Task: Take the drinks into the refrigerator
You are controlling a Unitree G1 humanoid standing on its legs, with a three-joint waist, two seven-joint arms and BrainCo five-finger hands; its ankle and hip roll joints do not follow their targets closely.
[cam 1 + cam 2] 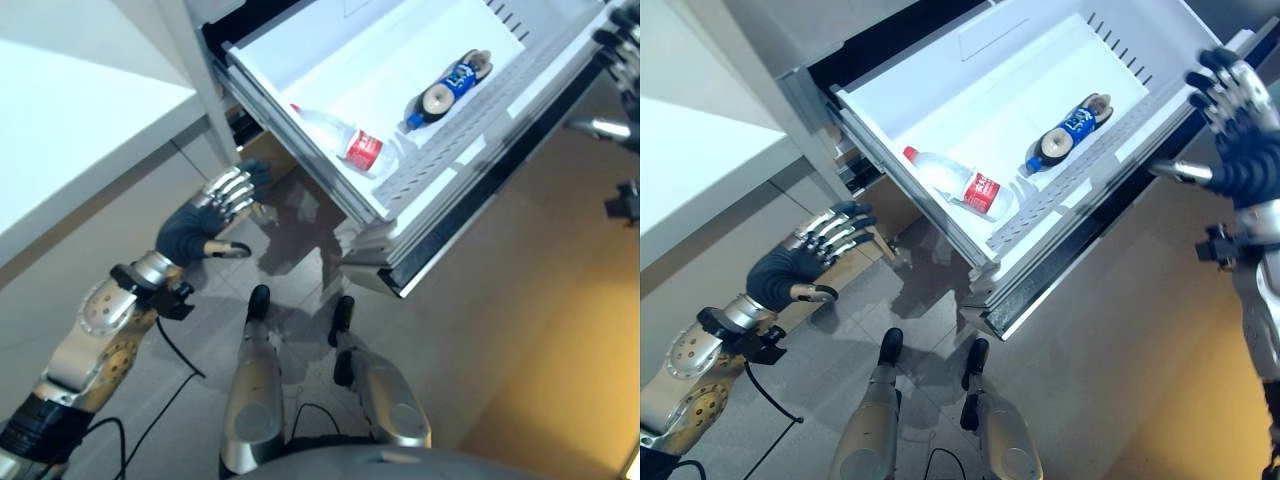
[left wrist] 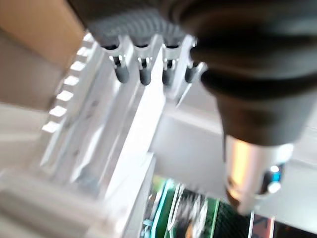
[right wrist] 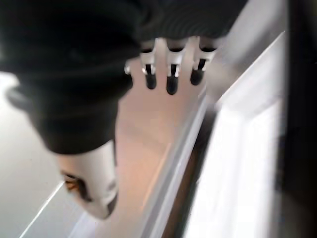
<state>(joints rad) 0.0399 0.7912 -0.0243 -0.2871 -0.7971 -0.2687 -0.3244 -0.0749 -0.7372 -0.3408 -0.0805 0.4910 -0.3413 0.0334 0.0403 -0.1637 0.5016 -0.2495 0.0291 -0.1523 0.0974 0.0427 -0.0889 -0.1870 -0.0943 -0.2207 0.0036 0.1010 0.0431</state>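
In the pulled-out refrigerator drawer (image 1: 940, 90), two drinks lie on their sides. A clear water bottle (image 1: 960, 181) with a red label and red cap rests near the front left of the white tray. A dark bottle (image 1: 1068, 131) with a blue label lies further back to the right, just behind the perforated divider rail (image 1: 1070, 190). The two are apart, not touching.

Left hand (image 1: 800, 262): low, beside the left front corner of the drawer, below its rim. Fingers fairly straight and spread, thumb out to the side, nothing in them. Its wrist view looks past the fingertips (image 2: 144, 73) at the white edge of the drawer, close but with no clear contact.

Right hand (image 1: 1238, 140): raised at the far right end of the drawer front. Fingers loose and fanned, empty. Its wrist view shows the fingertips (image 3: 171, 82) off the drawer's edge, apart from it.

Progress, as judged: both drinks seen are already inside, so the loading looks done or nearly so. The drawer stands fully out. What seems left is pushing it shut; the hands sit roughly at either end of the front, a fair position for that. Whether more drinks wait elsewhere cannot be told.
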